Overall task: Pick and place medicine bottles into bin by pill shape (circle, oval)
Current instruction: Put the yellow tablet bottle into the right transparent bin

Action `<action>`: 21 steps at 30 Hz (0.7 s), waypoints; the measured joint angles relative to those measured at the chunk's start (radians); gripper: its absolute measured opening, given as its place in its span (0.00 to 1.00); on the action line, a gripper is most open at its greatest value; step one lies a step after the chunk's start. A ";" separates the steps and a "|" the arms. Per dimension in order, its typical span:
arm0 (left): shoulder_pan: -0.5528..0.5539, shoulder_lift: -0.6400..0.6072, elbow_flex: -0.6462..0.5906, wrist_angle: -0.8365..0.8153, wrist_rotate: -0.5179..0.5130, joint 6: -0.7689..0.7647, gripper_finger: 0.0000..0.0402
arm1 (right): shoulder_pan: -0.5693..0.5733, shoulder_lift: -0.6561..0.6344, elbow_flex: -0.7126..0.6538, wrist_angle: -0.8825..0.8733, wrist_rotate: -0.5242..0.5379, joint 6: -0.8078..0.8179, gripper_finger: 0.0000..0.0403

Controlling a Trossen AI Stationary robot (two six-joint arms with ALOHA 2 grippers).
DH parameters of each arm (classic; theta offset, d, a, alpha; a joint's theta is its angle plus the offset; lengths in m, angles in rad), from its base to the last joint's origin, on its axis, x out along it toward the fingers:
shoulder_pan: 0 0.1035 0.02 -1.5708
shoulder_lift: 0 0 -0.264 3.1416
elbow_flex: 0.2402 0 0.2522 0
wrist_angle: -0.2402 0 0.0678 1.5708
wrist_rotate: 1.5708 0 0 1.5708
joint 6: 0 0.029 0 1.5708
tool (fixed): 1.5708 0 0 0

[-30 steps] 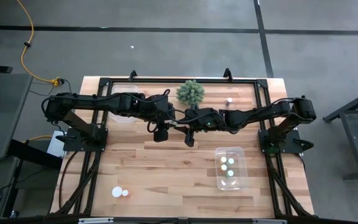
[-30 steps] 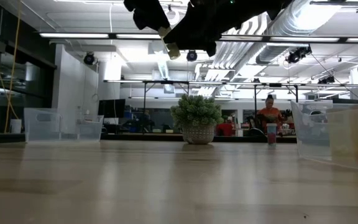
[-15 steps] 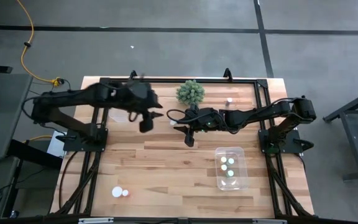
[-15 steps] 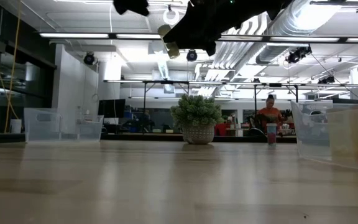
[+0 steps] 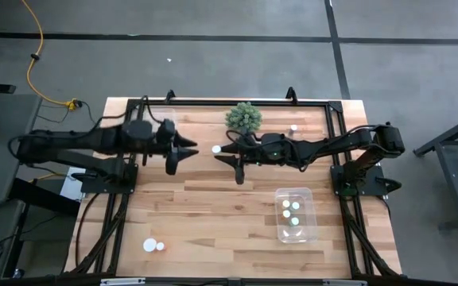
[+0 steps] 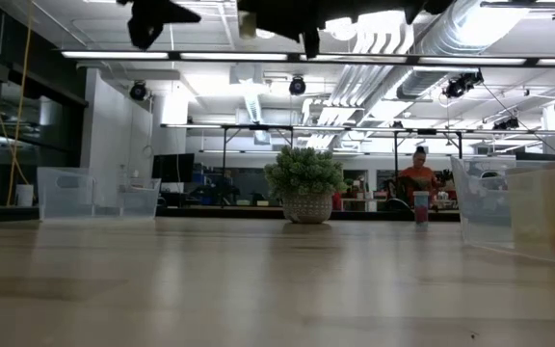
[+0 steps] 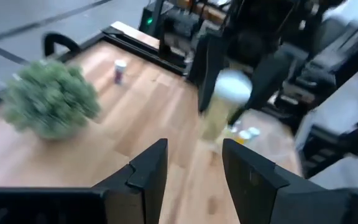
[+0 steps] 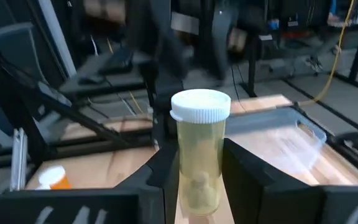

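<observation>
While both arms hang high above mid-table, right fingers clamp bottle, left fingers narrowly parted, empty.

bottle: base just above frame bottom, pill shape inside too blurred to tell | same bottle in left wrist view: smeared blur | both grippers in low view: cropped by top edge at 12 o'clock | bin: capped bottles inside too small to read pill shape

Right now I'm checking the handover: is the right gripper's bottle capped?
Capped. The medicine bottle between the right gripper's fingers wears its white cap.
</observation>
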 joint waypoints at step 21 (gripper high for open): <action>-0.099 0.188 -0.183 0.557 -0.097 0.060 0.65 | 0.000 0.000 0.000 0.118 -0.050 0.010 0.22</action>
